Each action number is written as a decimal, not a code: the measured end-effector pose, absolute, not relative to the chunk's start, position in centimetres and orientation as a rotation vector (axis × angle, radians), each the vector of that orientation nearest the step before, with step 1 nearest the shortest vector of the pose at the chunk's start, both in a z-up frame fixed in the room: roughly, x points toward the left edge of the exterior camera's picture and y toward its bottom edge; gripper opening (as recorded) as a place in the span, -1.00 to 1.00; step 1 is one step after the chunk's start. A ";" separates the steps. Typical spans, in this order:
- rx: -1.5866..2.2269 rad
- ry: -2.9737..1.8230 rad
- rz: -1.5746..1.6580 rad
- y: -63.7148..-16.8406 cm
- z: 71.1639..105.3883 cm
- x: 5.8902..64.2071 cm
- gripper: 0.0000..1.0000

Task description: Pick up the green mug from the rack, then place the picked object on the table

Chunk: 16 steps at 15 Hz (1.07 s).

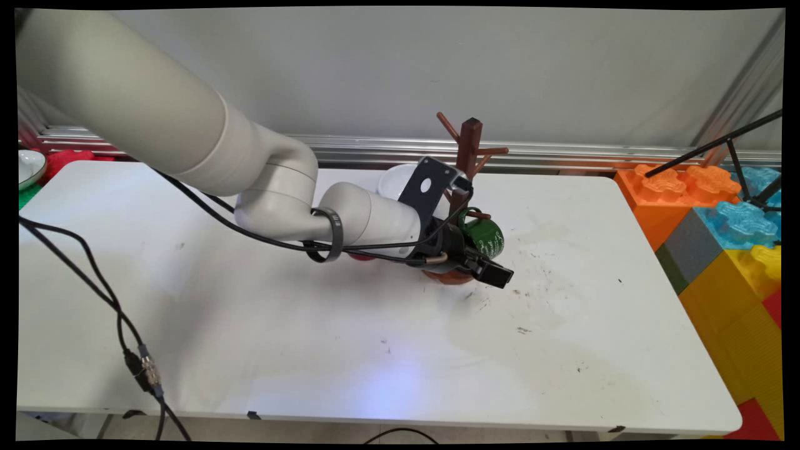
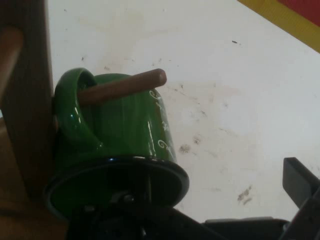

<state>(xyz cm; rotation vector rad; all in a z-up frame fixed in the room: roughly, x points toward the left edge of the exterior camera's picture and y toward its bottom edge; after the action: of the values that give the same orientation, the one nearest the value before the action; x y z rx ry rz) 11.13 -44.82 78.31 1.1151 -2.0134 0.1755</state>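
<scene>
A dark green mug (image 1: pixel 486 236) hangs by its handle on a low peg (image 2: pixel 125 86) of the brown wooden mug tree (image 1: pixel 469 147). In the hand view the mug (image 2: pixel 125 130) fills the lower left, its rim towards the camera, with the tree's trunk (image 2: pixel 27 100) at the left edge. My gripper (image 1: pixel 484 262) is low at the tree's foot, right by the mug's mouth, and it is open. One black finger (image 2: pixel 300 182) stands well off to the right of the rim; the other is in front of the mug's mouth.
A white bowl (image 1: pixel 397 181) sits behind the arm near the tree, and something red (image 1: pixel 359 256) shows under the forearm. Large coloured building blocks (image 1: pixel 719 237) stand off the table's right edge under a black tripod (image 1: pixel 737 150). A white dish (image 1: pixel 28 165) lies far left.
</scene>
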 end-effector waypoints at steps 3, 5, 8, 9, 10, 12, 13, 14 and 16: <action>1.113 -2.010 0.178 -45.2 77.7 10.9 1.00; 1.112 -2.008 0.180 -45.4 77.3 10.8 1.00; 1.113 -2.003 0.183 -45.9 76.9 10.7 -1.00; 1.112 -2.001 0.184 -46.0 76.8 10.7 -1.00; 1.112 -1.999 0.184 -46.1 76.7 10.6 -1.00; 1.114 -1.994 0.186 -46.3 76.6 10.6 -1.00; 1.115 -1.990 0.187 -46.3 76.6 10.6 -1.00; 1.115 -1.987 0.188 -46.4 76.6 10.5 -1.00; 1.117 -1.979 0.192 -46.3 76.7 10.6 -1.00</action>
<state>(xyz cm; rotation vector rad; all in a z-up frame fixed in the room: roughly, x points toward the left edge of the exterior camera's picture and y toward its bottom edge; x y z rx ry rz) 10.55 -46.35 76.67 1.1166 -1.9792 0.1917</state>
